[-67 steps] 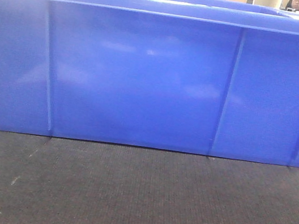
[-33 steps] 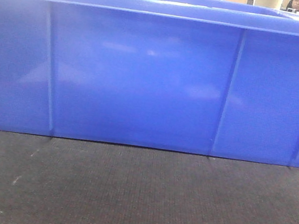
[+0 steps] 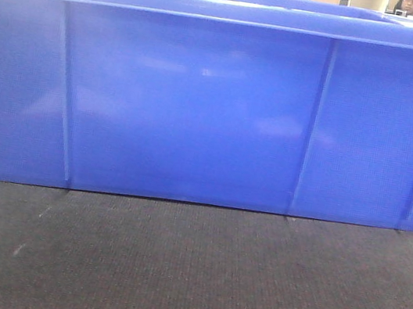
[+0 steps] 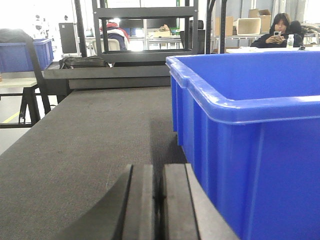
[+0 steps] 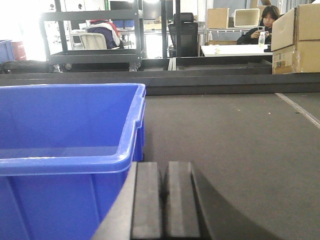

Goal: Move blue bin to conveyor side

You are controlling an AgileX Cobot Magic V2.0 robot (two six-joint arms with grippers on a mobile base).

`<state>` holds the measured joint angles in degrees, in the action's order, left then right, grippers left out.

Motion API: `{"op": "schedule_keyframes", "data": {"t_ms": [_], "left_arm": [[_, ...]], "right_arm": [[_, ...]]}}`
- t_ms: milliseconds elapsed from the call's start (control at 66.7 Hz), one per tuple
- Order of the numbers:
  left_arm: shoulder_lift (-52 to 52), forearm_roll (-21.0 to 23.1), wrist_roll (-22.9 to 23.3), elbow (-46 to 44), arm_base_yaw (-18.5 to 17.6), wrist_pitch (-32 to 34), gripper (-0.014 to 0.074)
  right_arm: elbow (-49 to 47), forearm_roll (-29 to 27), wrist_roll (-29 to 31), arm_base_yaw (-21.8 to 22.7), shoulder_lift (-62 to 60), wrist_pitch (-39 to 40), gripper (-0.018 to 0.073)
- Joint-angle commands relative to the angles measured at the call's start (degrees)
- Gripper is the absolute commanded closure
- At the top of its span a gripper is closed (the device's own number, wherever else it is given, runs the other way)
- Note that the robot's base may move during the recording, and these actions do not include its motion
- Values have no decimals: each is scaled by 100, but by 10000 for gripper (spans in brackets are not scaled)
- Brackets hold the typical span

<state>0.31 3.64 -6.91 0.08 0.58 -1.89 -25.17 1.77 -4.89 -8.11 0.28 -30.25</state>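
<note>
On the conveyor (image 3: 187, 270), a wide dark grey belt w/ fine ribbed weave and a thin red strip at its near edge, you've got the blue bin (image 3: 199, 106) sitting flat, long wall facing the front cam. Glossy blue plastic, thick rolled rim, slim vertical ribs down the wall. No labels or writing legible on it. Left gripper (image 4: 160, 200) is just beside the bin's left end, fingers pressed together, nothing between. Right gripper (image 5: 164, 200) is just off its right end, likewise clenched, empty.
</note>
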Motion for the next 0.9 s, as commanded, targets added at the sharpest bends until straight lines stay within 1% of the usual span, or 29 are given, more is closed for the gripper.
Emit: {"op": "schedule_keyframes", "data": {"t_ms": [0, 90, 885], "left_arm": [[-31, -29, 42, -8, -29, 123, 594], [-31, -29, 228, -8, -29, 123, 594], [-31, -29, 226, -8, -29, 152, 594]], "right_arm": [[-2, 60, 52, 40, -28, 159, 648], [-2, 60, 52, 40, -28, 159, 648], [-2, 60, 52, 40, -28, 159, 648]]}}
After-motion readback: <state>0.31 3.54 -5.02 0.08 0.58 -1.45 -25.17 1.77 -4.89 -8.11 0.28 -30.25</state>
